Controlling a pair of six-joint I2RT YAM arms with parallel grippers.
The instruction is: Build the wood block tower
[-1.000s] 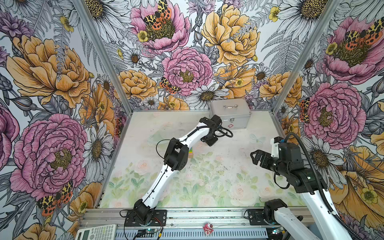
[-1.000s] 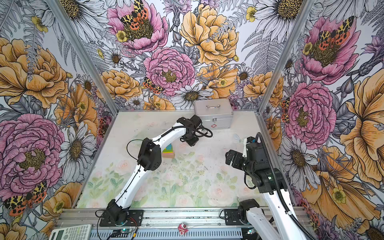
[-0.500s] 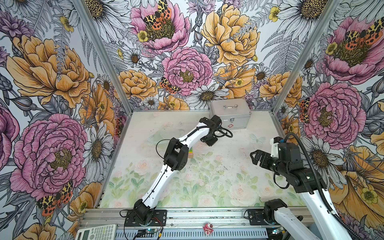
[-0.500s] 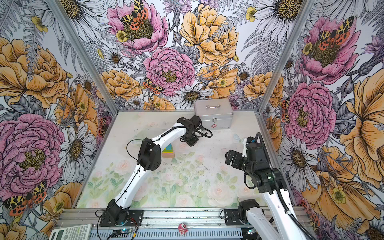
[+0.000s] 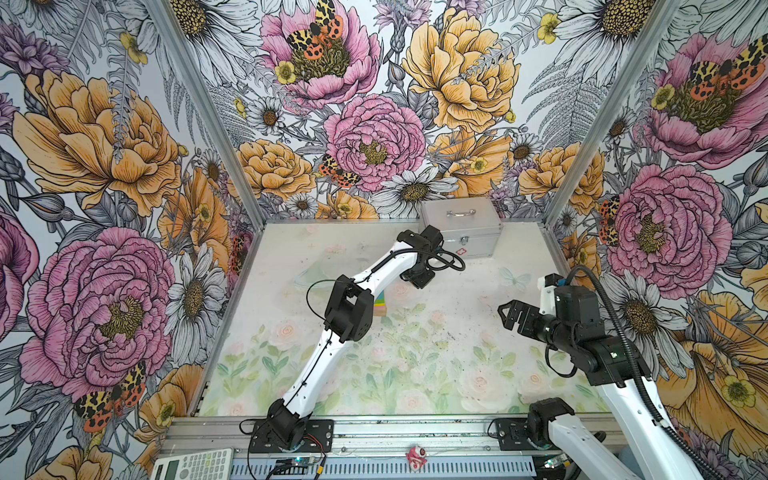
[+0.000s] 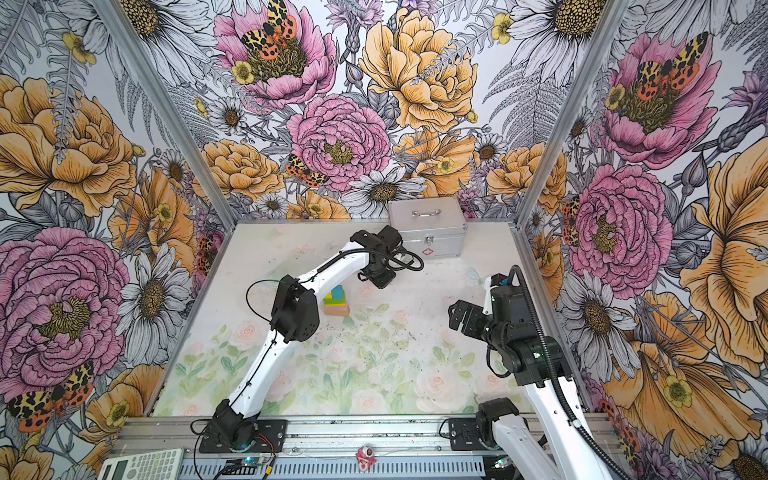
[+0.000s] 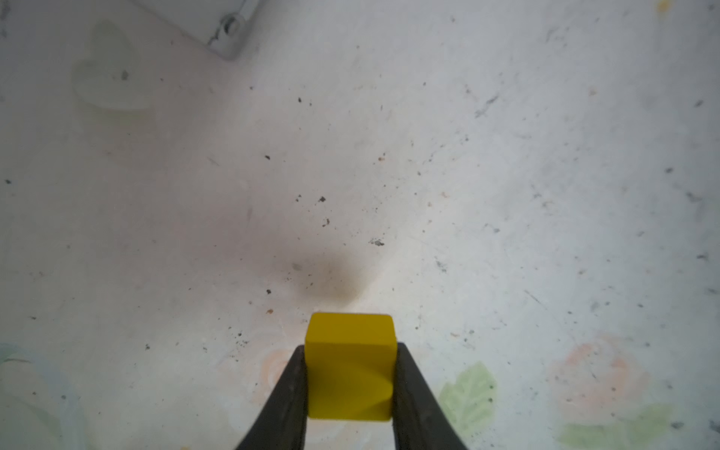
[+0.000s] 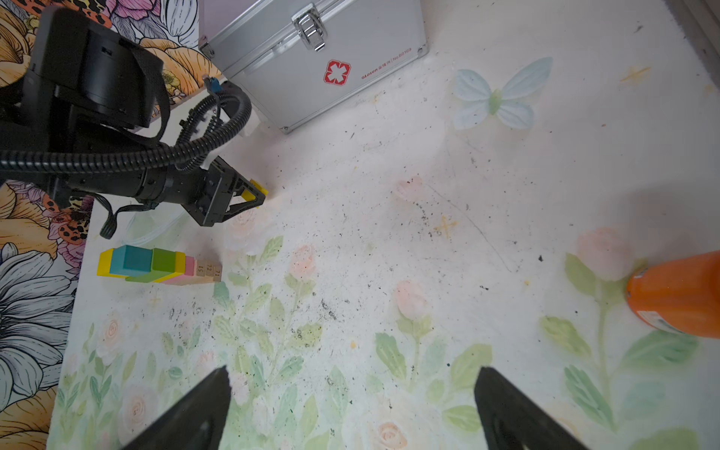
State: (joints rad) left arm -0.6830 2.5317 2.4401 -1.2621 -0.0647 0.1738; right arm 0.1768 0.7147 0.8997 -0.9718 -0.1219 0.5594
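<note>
Found the left gripper clenched on a yellow cube, pinched flat between both jaws, low over the mat; could not tell whether lifted clear or touching. Found the right gripper spread wide and empty, parked well away. Saw the tower standing apart from the held cube, near the left arm's elbow: tan base, pink layer, green and yellow above, teal cube topmost. Judged the carry and the set-down the risky part: could brush the narrow stack with a finger or the elbow and topple it, given little room on top; could also twist the cube on release and knock off the teal cube. Noted a scuffed, speckled floral mat, a silver case at the back, an orange object at one edge, loud flower-printed walls on three sides, a calculator at the front
</note>
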